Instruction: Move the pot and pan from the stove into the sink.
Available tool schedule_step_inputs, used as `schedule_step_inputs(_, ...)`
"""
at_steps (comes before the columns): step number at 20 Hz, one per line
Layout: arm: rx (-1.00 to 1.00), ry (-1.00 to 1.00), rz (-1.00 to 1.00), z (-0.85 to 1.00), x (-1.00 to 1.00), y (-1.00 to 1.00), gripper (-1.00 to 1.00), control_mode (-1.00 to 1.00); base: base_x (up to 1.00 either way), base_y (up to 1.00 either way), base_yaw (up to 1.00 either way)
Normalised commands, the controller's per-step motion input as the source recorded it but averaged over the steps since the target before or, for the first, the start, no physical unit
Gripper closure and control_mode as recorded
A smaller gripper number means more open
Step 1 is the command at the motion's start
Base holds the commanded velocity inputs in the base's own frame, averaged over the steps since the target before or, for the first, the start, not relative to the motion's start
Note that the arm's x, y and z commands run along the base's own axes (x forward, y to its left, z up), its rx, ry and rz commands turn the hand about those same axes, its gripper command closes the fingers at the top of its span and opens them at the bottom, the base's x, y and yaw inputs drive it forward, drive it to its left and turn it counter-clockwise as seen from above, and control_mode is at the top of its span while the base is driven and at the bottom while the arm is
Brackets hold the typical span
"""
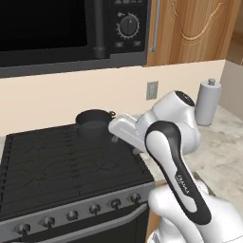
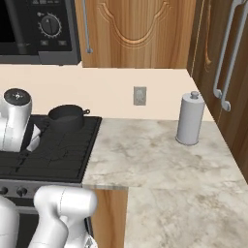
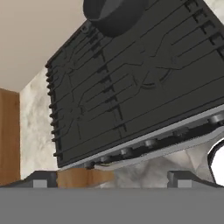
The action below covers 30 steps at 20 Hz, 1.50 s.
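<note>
Stove: the stove [image 1: 66, 161] is the largest thing, a black range with dark grates and a silver front with a row of knobs; it stands left of the marble surface [image 2: 160, 155].
Microwave: a black microwave [image 1: 71, 28] hangs above the stove, next to wooden cabinets [image 2: 140, 34].
Pot: the pot [image 1: 94, 122] is on the back right corner of the stove, upright, with one small loop handle seen on its right side; in the right base view the pot [image 2: 67, 117] is close to the wall.
Canister: a grey canister [image 2: 190, 118] stands on the surface near the wall, well apart from the pot.
Fingers: the two fingers [image 3: 41, 179] are far apart at the bottom of the hand view; they hold nothing and touch nothing, and the gripper [image 3: 109, 179] hangs above the front of the stove, apart from the pot [image 3: 116, 13].
</note>
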Motion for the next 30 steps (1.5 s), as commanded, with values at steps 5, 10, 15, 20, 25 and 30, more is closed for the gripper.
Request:
schedule_step_inputs(5,0.01,0.03,-0.34,0.09,0.26,0.06,-1.00,-1.00,0.00,0.00,0.00)
schedule_step_inputs(10,0.04,0.08,-0.35,0.12,0.23,0.00,-1.00,-1.00,0.00,0.00,0.00)
schedule_step_inputs(15,0.09,0.15,-0.15,0.11,0.38,-0.30,-1.00,-1.00,0.00,0.00,0.00)
schedule_step_inputs(20,0.12,0.18,0.00,0.05,0.40,-0.47,-1.00,-1.00,0.00,0.00,0.00)
schedule_step_inputs(25,0.05,0.09,0.00,0.04,0.23,-0.16,-1.00,-1.00,0.00,0.00,0.00)
schedule_step_inputs(30,0.00,-0.01,0.00,-0.04,0.19,0.00,-1.00,-1.00,0.00,0.00,0.00)
